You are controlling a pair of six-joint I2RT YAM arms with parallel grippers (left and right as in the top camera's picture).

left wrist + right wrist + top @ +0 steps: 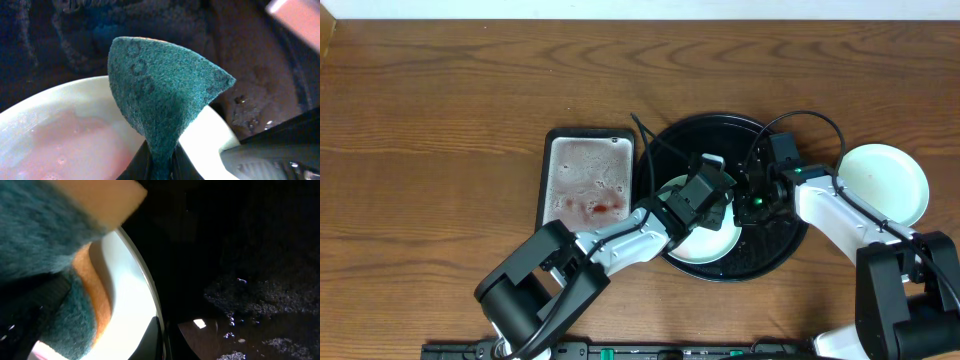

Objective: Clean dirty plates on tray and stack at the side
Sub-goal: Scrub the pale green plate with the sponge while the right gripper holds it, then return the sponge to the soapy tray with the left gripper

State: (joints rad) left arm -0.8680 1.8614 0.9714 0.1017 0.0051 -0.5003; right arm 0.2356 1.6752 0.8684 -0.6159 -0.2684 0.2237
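From overhead, one plate (886, 185) lies clean right of the tray (785, 240). A second plate (705, 248) is on the tray, mid-scrub, I judge. Both wrists show the left gripper (160, 161) clamped on the sponge (165, 90) above pink suds. The right wrist shows the right gripper (742, 205) at that plate's rim, but I cannot tell whether it grips.

faint dark print on teal sponge (165, 95), unreadable, no other legible text

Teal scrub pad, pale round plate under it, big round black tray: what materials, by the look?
By look: teal scrub pad: fibrous abrasive synthetic, matte, fuzzy weave; pale round plate: smooth and glossy, plastic or glazed ceramic, can't tell; round black tray: glossy, likely plastic, wet sheen.
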